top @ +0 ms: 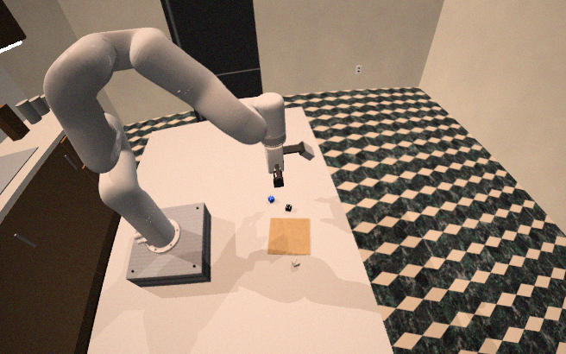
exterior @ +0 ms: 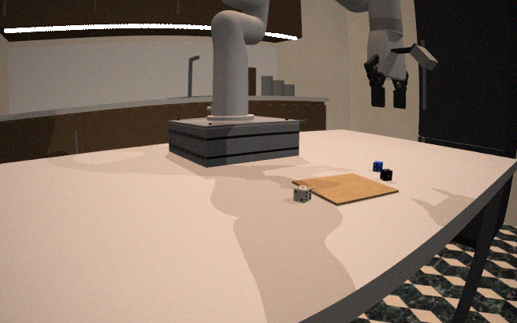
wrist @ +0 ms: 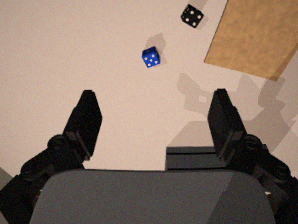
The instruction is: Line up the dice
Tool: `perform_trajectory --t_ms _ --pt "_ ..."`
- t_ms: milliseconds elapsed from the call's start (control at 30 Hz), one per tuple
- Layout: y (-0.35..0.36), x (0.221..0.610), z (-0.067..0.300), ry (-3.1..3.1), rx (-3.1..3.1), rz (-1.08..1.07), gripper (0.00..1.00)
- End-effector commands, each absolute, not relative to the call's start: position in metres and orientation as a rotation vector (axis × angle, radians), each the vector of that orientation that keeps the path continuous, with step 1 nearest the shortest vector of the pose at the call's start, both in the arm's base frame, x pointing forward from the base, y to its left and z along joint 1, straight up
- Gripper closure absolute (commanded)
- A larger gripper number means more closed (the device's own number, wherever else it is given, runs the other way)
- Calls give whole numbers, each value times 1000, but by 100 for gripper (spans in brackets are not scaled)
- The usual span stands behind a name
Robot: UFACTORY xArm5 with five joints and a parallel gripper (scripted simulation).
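The gripper [top: 279, 183] [exterior: 388, 106] [wrist: 155, 91] is open and empty, high above the table. The blue die [top: 271, 199] [exterior: 377, 166] [wrist: 151, 57] lies on the table, ahead of the fingertips in the wrist view, with several pips on its upper face. The black die [top: 288, 207] [exterior: 386, 175] [wrist: 192, 16] lies between it and the orange mat [top: 298, 242] [exterior: 351, 189] [wrist: 260, 35], off the mat, also with several pips up. The white die [top: 295, 262] [exterior: 303, 194] lies off the mat's opposite side; its top number is too small to tell. The mat lies flat.
The robot's grey base block [top: 172, 259] [exterior: 252, 142] stands on the table [top: 267, 328] [exterior: 138, 236], left of the mat in the top view. The table's far edge from the base runs beyond the mat. Arm shadows cross the table and mat.
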State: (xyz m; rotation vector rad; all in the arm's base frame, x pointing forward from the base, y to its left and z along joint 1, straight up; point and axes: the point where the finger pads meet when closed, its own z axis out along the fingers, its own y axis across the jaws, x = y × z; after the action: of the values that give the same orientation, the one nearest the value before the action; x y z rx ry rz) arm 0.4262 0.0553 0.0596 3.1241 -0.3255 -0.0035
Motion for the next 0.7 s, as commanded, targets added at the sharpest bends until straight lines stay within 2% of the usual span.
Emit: perform_trajectory --t_ms 0,333,667 --pt "55 426 69 -326 3124 -4 0" --pt "51 427 69 -358 3121 -4 0" --pt "-33 430 67 -999 2978 -3 0"
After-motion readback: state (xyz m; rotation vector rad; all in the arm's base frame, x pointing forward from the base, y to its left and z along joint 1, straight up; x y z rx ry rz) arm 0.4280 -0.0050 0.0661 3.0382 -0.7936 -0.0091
